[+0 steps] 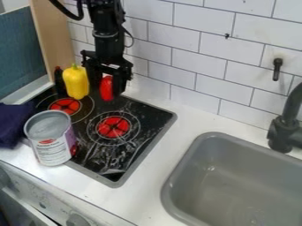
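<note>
Black hand [108, 86] hanging over the back of the stove top [131, 152], right at a red object [106, 89]; cannot tell whether it is pinching it or standing spread around it. Yellow pepper [76, 82] standing upright just beside, dark bottle [59, 80] next to that. Open can [52, 143] standing at the stove top's front left, dark blue cloth [13, 123] lying near it on the white surface [150, 194].
</note>
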### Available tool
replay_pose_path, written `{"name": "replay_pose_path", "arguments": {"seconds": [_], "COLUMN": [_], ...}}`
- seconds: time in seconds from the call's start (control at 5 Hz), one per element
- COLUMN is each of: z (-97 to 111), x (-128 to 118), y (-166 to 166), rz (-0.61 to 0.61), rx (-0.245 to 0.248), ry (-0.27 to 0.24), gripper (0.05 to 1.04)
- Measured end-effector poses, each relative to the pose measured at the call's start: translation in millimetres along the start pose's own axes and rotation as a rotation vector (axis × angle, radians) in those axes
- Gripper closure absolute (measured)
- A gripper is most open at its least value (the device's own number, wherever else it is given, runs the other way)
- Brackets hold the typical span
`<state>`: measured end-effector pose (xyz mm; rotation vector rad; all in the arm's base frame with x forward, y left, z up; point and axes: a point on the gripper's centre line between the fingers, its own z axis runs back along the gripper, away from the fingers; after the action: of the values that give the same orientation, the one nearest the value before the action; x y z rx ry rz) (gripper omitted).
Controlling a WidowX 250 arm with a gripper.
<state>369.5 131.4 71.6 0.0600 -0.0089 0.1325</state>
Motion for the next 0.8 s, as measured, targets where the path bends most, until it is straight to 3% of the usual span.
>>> {"name": "replay_pose_path", "arguments": {"seconds": [0.4, 0.6, 0.8], "z": [-19.2, -21.3, -22.4], "x": [-2.6, -2.6, -2.6], "y": [-0.1, -2.3, -3.5], "rz": [-0.006, -0.002, -0.001], "rx": [-0.004, -0.019, -0.025], "ry": [0.068, 0.079, 0.073], "gripper": [0.292, 0.292, 0.224]}}
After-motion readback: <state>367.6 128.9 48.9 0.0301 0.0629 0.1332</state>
